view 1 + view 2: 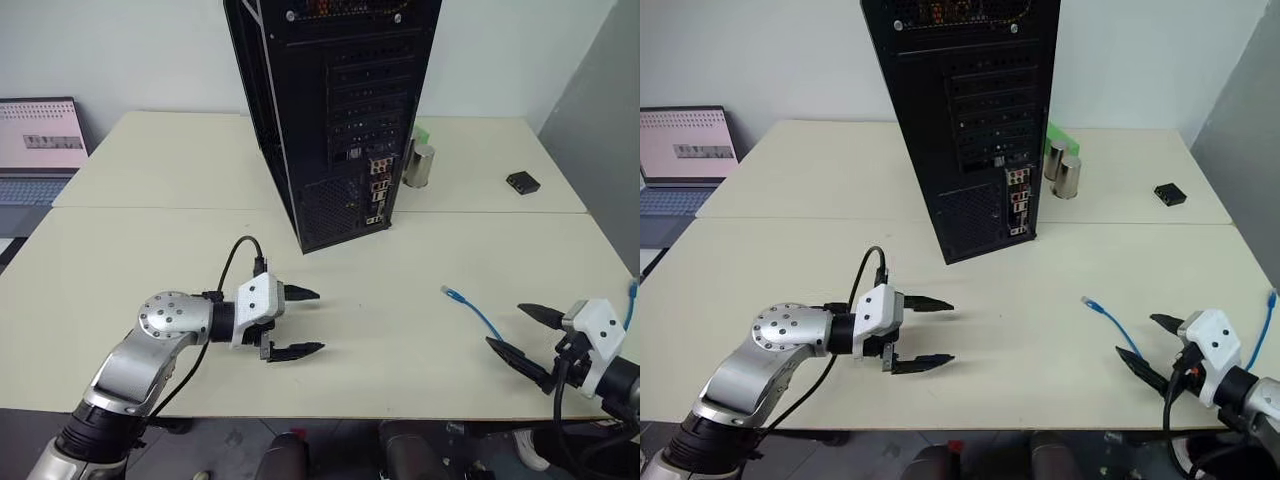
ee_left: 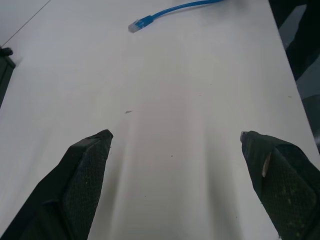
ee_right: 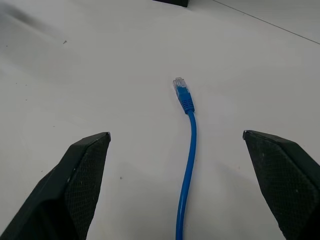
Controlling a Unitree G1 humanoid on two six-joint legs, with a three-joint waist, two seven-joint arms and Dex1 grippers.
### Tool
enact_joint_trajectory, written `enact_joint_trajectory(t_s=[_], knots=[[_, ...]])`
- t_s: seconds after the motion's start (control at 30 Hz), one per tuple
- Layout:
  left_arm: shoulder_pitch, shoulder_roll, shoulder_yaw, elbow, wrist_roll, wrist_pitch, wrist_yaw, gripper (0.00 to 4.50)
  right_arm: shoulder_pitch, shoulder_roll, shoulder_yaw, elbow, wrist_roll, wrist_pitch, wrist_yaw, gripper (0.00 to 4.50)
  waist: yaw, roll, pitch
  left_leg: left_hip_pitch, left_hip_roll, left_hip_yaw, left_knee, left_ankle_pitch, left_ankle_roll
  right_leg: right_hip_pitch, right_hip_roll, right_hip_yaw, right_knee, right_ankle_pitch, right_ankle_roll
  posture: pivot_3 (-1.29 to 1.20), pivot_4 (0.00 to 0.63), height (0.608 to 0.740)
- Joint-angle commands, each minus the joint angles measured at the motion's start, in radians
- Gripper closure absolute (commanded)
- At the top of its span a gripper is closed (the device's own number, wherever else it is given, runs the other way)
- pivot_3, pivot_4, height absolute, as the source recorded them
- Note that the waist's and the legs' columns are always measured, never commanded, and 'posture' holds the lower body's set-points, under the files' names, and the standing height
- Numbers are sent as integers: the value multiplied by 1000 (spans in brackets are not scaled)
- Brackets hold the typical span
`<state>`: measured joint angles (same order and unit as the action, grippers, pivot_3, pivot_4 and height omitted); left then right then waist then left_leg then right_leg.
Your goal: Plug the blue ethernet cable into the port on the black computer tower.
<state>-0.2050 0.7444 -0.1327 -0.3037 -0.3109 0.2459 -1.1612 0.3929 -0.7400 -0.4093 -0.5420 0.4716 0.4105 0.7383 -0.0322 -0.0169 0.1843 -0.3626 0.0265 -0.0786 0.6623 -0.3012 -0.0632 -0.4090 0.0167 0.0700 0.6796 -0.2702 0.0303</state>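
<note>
Two end effectors hover over the table (image 1: 120, 260), both spread and empty. Left end effector (image 1: 305, 322) points right toward the blue ethernet cable (image 1: 470, 308); its plug lies just ahead of the right end effector (image 1: 515, 330), between its fingers' line. Black computer tower (image 1: 340, 110) stands beyond.

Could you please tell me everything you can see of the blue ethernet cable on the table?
The blue ethernet cable is a thin, bright-blue flexible cord ending in a small clear plug behind a blue boot. It lies loose and flat on the pale table, its plug end free and pointing roughly toward the black computer tower. The cord curves back toward the open right gripper, which is not touching it. Nothing holds it.
</note>
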Motion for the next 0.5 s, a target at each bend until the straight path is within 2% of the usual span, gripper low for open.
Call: enact_joint_trajectory(t_s=[0.03,0.5], knots=[[-15,-1,-14,-24,-7,-49,-29,145,-46,11,57,-10,-37,12,-35,4,0,0,0,0,0,0,0,0,0,0,0,0,0,0,0,0,150,740],[-12,-18,-58,23,24,-131,-59,145,-291,61,252,186,-115,64,-91,4,0,0,0,0,0,0,1,0,0,0,0,0,0,1,-1,0,150,740]])
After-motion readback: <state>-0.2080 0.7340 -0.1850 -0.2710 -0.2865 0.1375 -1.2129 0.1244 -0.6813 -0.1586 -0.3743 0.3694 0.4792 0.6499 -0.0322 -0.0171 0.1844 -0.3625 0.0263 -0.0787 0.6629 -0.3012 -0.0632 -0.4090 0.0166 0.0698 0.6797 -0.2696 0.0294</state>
